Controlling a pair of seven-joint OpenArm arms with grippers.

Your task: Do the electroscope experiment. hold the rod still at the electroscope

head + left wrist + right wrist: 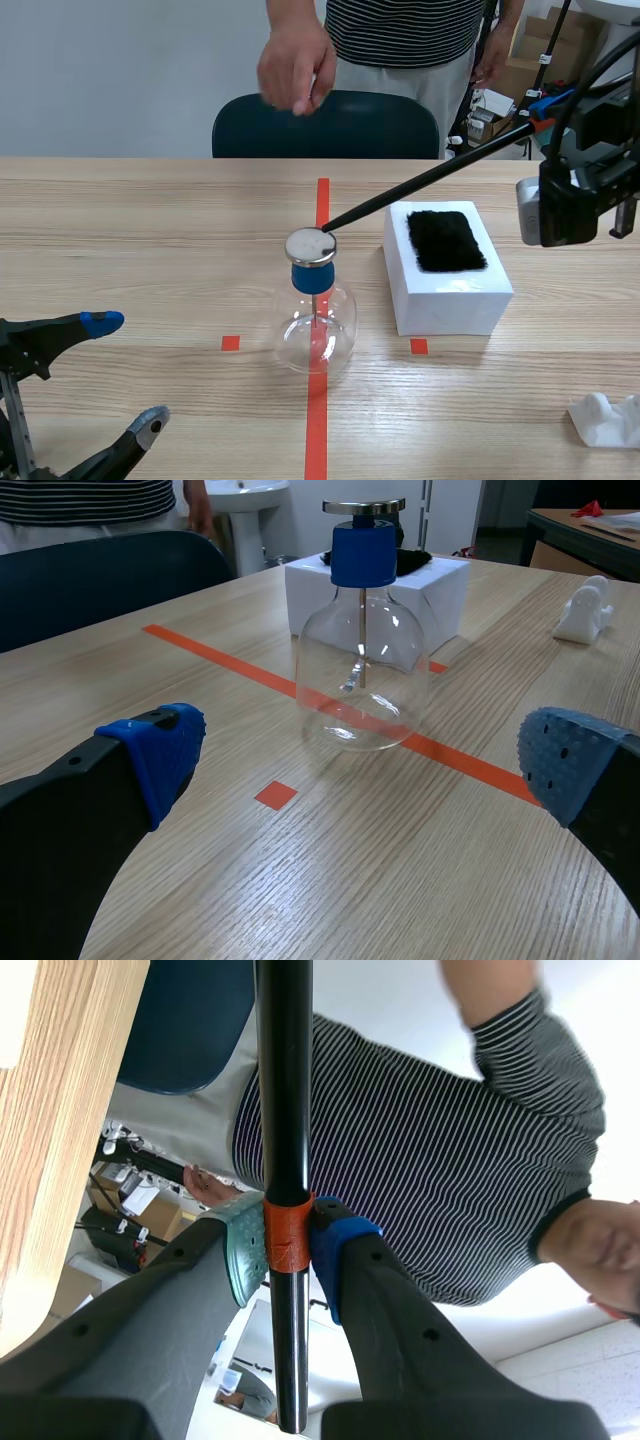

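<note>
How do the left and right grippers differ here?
The left gripper sits low by the table, open and empty; the right gripper is raised, shut on the black rod. The left gripper is apart from the electroscope; the right gripper's rod tip meets its metal plate. Both have dotted pads.

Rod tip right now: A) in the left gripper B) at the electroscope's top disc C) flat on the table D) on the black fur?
B: the rod, clamped in the right gripper, slants down so that its tip meets the rim of the disc on the electroscope; the fur lies apart.
</note>
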